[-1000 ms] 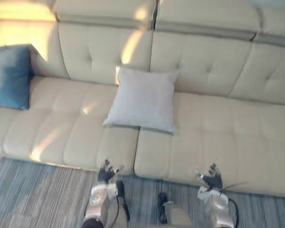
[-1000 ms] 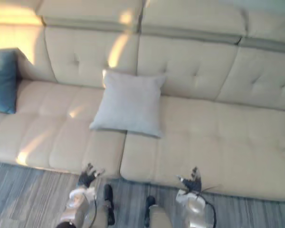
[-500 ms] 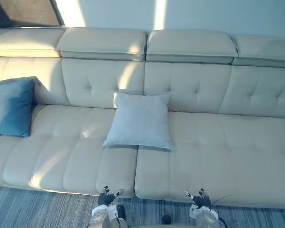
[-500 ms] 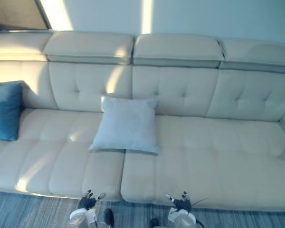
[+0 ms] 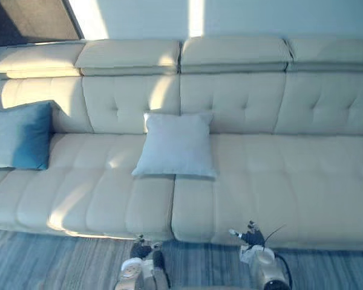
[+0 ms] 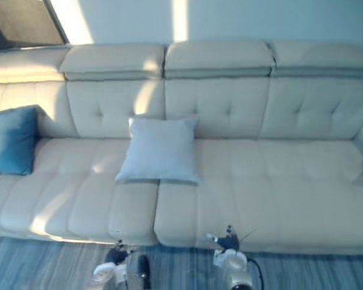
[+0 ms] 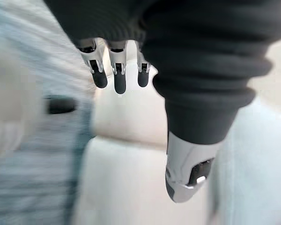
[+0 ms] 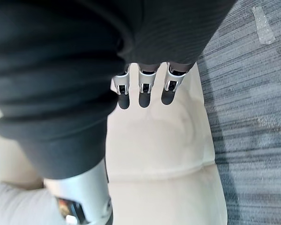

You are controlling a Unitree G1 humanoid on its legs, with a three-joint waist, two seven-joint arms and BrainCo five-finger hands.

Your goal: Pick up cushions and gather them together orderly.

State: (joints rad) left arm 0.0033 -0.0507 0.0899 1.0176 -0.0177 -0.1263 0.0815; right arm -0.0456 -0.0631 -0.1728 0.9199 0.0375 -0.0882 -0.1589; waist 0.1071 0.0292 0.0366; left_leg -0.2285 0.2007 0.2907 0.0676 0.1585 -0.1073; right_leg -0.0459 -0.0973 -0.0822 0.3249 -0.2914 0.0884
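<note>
A long cream tufted sofa [image 5: 278, 175] stands against a pale wall [image 5: 260, 18], with grey striped carpet [image 5: 48, 260] before it. The light grey cushion [image 5: 176, 145] sits near the middle of the head views, on the seat with its top edge leaning against the backrest, over the seam between two seat sections. The blue cushion [image 5: 21, 136] is at 9 o'clock, propped at the sofa's left end, well apart from the grey one. Against the picture of a second ago the whole view has shifted and takes in more of the sofa and the wall; both cushions lie where they did on the sofa. The left hand [image 5: 142, 249] shows at about 7 o'clock and the right hand [image 5: 249, 235] at about 5 o'clock, both low by the sofa's front edge and well apart from either cushion. In the left wrist view the fingers [image 7: 119, 70] are straight and side by side, thumb apart, with nothing in them. In the right wrist view the fingers [image 8: 144, 89] are likewise straight, over the seat's front edge, and empty.
</note>
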